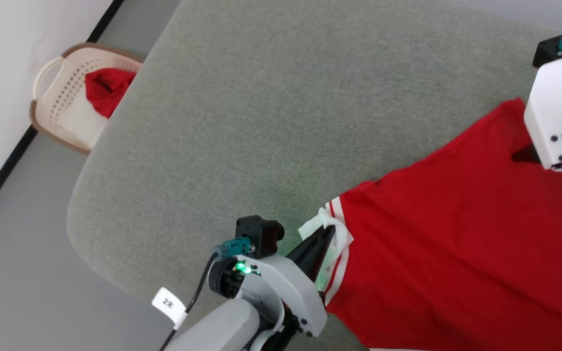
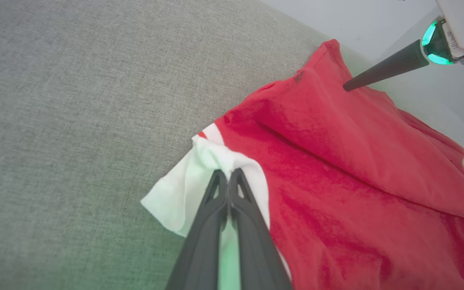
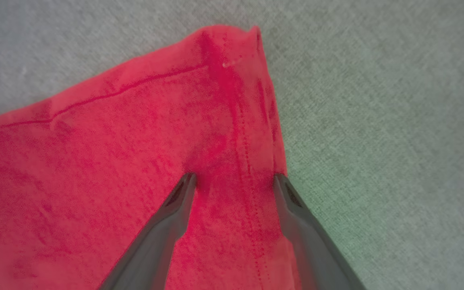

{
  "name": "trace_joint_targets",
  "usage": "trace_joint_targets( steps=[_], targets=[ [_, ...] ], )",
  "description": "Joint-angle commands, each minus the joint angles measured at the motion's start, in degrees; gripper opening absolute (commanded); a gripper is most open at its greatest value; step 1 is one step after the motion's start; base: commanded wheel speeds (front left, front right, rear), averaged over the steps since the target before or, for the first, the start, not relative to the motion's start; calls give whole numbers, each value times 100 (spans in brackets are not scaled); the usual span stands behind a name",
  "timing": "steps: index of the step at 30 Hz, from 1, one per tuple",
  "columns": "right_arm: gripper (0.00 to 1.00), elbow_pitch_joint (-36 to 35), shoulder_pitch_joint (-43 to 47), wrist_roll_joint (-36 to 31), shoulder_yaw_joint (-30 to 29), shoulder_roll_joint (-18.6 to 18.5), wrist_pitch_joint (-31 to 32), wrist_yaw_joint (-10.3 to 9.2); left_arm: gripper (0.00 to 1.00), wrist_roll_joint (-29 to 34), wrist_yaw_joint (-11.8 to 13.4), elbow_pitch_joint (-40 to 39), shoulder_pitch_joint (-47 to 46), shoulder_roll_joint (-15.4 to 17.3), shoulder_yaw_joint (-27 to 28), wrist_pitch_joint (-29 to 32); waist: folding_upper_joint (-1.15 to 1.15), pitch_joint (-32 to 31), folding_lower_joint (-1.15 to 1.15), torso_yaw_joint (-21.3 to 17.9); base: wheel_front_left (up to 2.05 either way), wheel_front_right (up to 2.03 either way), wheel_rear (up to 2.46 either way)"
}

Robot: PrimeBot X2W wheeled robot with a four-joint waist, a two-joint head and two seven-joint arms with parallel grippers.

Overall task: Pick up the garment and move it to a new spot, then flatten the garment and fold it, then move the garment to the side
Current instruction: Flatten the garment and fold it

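A grey-green padded fabric surface [image 1: 261, 122] fills most of the head view above a grey floor [image 1: 27, 273]. At upper left, its edge partly hides a cream perforated basket [image 1: 49, 102] holding a red cloth bundle [image 1: 108, 87]. The soft red garment [image 1: 456, 243] with white striped trim lies at lower right, cut off by the frame edges. The left gripper [image 2: 228, 173], angled low, is clenched on the white trim corner. The right gripper [image 3: 235, 177], largely hidden behind its white bracket [image 1: 547, 112] in the head view, points down with jaws spread, tips on a red corner.

Left gripper [image 2: 228, 174]: fingers pressed together, tips pinching an edge of the garment [image 2: 336, 169]. Right gripper [image 3: 235, 180]: fingers spread wide, tips down at its surface.
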Motion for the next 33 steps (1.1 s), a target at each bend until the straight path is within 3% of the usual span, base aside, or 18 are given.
trace_joint_targets(
  steps=[1, 6, 7, 8, 21, 33],
  targets=[
    [100, 148, 94, -25, 59, 68, 53, -2, 0, -13, -40, 39, -92, -26, 19, -44, 0, 152, 0, 145, 0, 0, 0],
    [100, 484, 128, -43, 171, 214, 372, -1, 0, -31, -94, 185, -119, -87, 23, -98, 0, 181, 0, 169, 0, 0, 0],
    [31, 526, 136, -41, 193, 219, 452, -1, 0, -33, -102, 211, -128, -92, 28, -105, 0, 177, 0, 164, 0, 0, 0],
    [0, 535, 116, -42, 229, 219, 539, -1, 0, -42, -107, 231, -134, -93, 35, -114, 0, 171, 0, 154, 0, 0, 0],
    [0, 369, -266, -84, 10, 138, 107, -4, 0, -102, -60, 348, -97, 51, 125, -159, 0, -56, 0, -208, 0, 0, 0],
    [0, -246, -122, 225, 32, 12, -678, -3, 0, -124, 103, 215, -64, 493, 277, -28, 0, -510, 0, -713, 0, 0, 0]
  ],
)
